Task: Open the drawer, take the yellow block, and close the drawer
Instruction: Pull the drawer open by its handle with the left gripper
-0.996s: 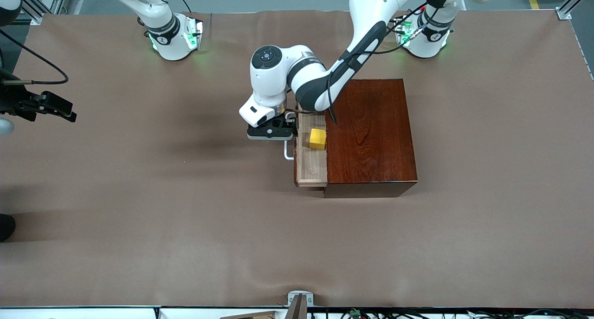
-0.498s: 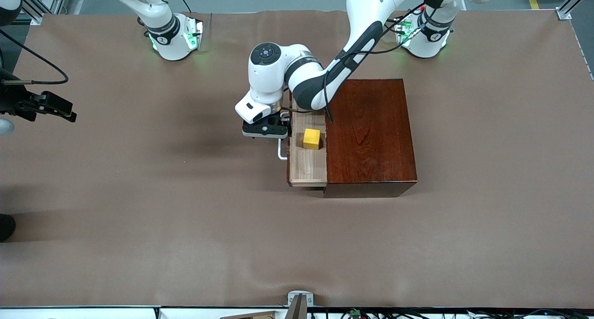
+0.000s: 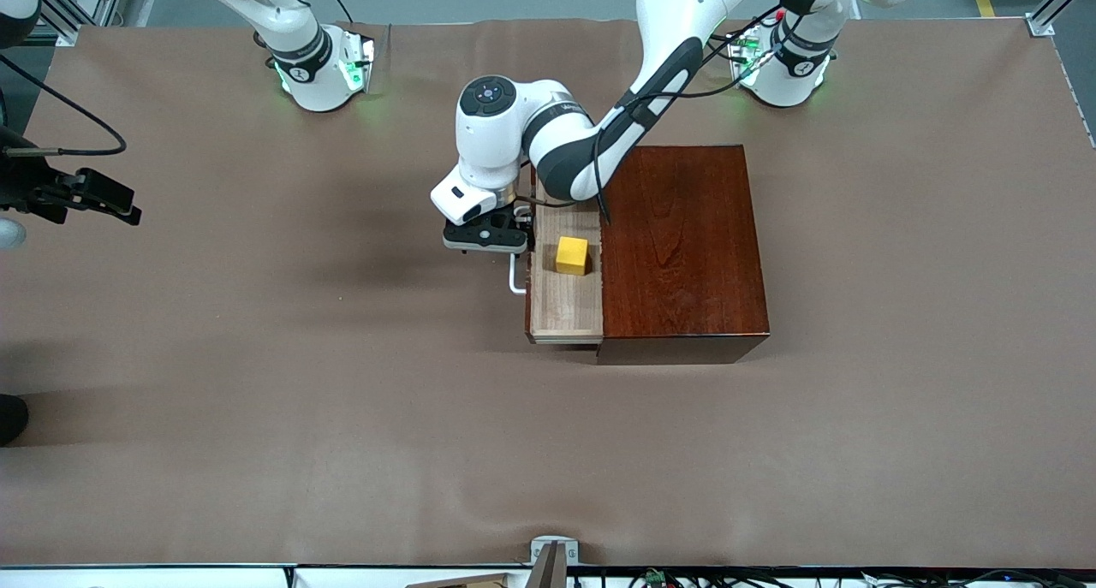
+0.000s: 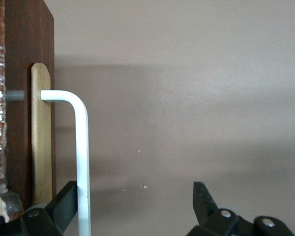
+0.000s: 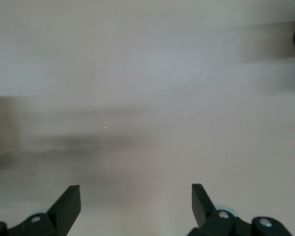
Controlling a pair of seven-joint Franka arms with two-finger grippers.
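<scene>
A: Front view: why is the left end effector [image 3: 485, 236] spread open at the handle [image 3: 515, 277]?

B: The drawer [image 3: 565, 301] is hooked outward; the yellow block [image 3: 572, 255] is exposed mid-frame. The right end effector [image 5: 136, 204], parked open, waits.

No legible text, labels, brands, numbers or signs anywhere. Left arm's forearm [image 3: 572, 111] carries small dark lettering, too small to read. Nothing printed near either set of fingers in the wrist views.
</scene>
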